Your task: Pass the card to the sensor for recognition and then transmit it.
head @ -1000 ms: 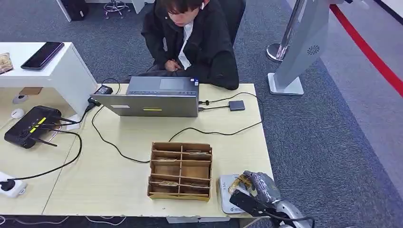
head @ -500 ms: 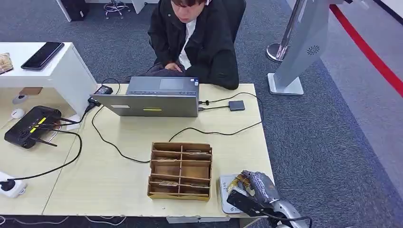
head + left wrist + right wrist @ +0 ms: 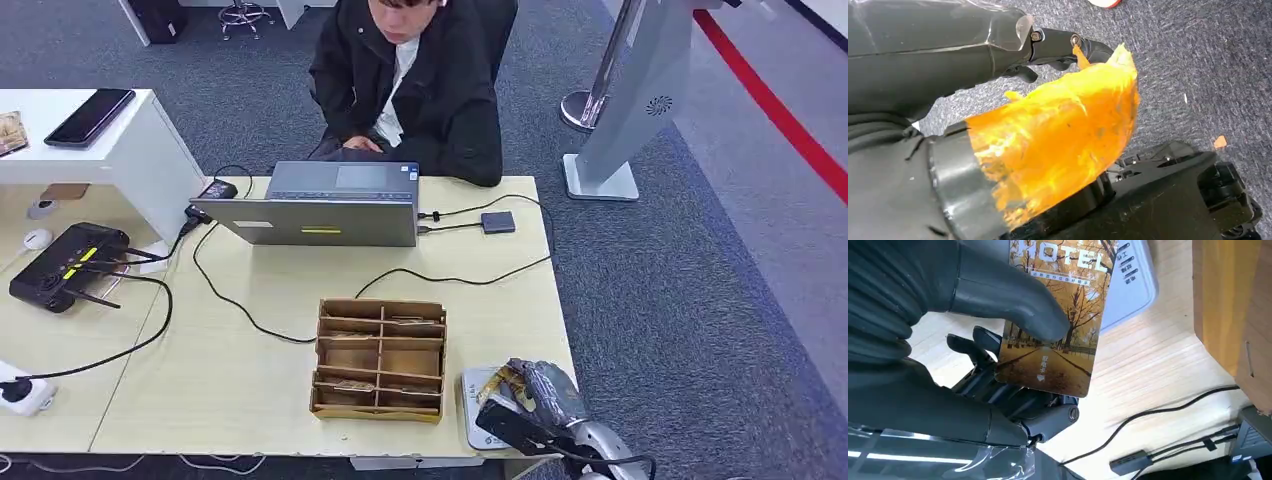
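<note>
My right hand (image 3: 535, 398) is at the table's near right corner, holding a hotel card (image 3: 503, 384) over the flat grey card sensor (image 3: 474, 410). In the right wrist view the thumb (image 3: 1013, 302) presses the card (image 3: 1060, 335), printed with autumn trees and the word HOTEL, against the fingers behind it, just above the sensor (image 3: 1130, 287). Whether card and sensor touch I cannot tell. My left hand (image 3: 998, 55) hangs over the carpet with fingers curled in, an orange wrap (image 3: 1058, 135) near it.
A brown cardboard organizer (image 3: 380, 358) with several compartments stands left of the sensor. A laptop (image 3: 320, 205), cables, a small black hub (image 3: 497, 222) and a black router (image 3: 65, 265) lie on the table. A person in a black jacket (image 3: 410, 80) sits behind the laptop.
My right hand with the card has barely moved. The person has shifted upright behind the laptop.
</note>
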